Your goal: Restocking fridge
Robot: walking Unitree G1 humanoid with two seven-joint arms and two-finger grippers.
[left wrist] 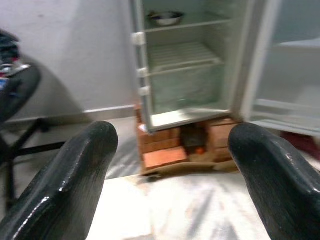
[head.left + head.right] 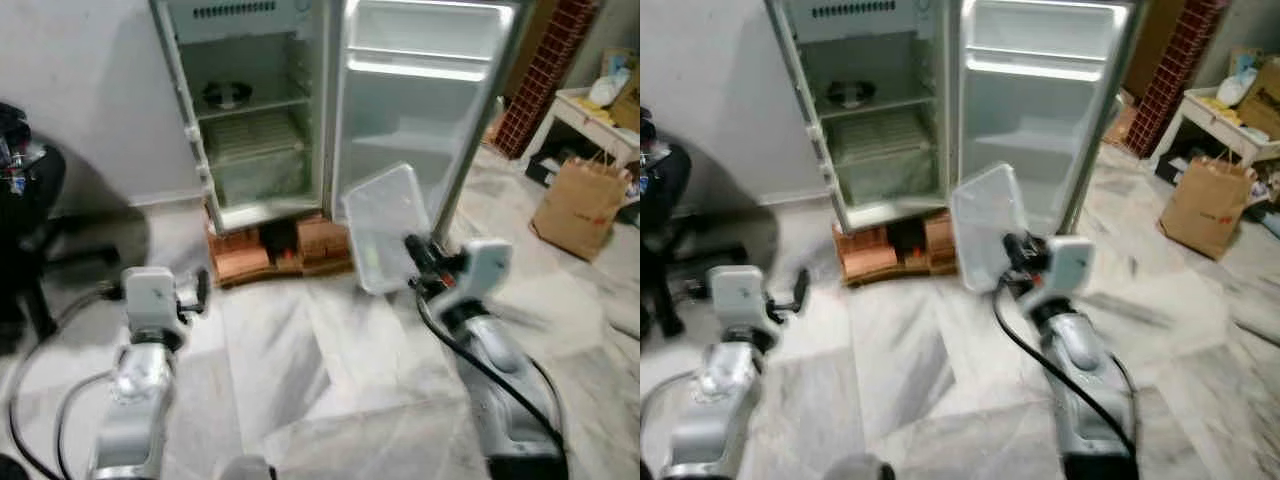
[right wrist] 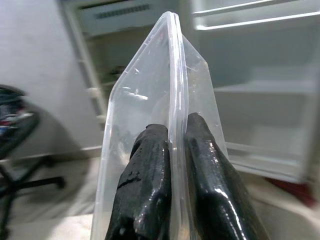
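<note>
Clear container (image 2: 384, 226), one, in right gripper (image 3: 172, 150)

The room is evenly and fairly brightly lit. Glare is seen on the pale marble floor (image 2: 330, 370) and on the open fridge door (image 2: 420, 90). A soft shadow is cast on the wall (image 2: 90, 170) beside the chair (image 2: 25, 200). All four pictures are slightly blurred, and the backgrounds of both wrist views are out of focus.
</note>
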